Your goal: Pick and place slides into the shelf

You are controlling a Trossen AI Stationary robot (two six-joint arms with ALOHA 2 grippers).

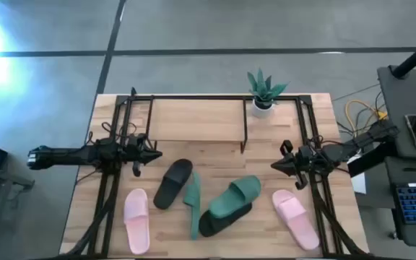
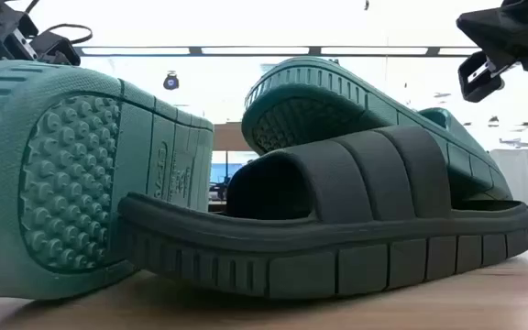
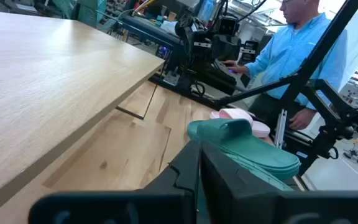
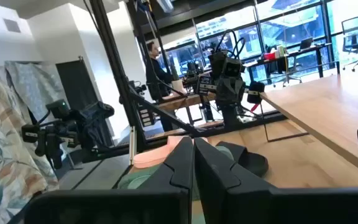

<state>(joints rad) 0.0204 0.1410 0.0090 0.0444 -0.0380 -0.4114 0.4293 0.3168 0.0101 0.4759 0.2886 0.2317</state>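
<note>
Six slides lie on the table in front of the shelf (image 1: 197,119). A pink one (image 1: 136,220) is near left and another pink one (image 1: 295,217) near right. A black one (image 1: 173,183) lies flat. One green slide (image 1: 192,204) stands on its side edge. Another green slide (image 1: 237,195) rests tilted on the second black one (image 1: 224,219), as the low view shows (image 2: 337,229). My left gripper (image 1: 154,154) hovers shut, left of the slides. My right gripper (image 1: 276,166) hovers shut on their right. Neither touches anything.
A small potted plant (image 1: 264,92) stands on the table's far side, right of the shelf board. Black frame rods (image 1: 114,195) run along both table sides. A person in a blue shirt (image 3: 303,50) stands beyond the table's right side.
</note>
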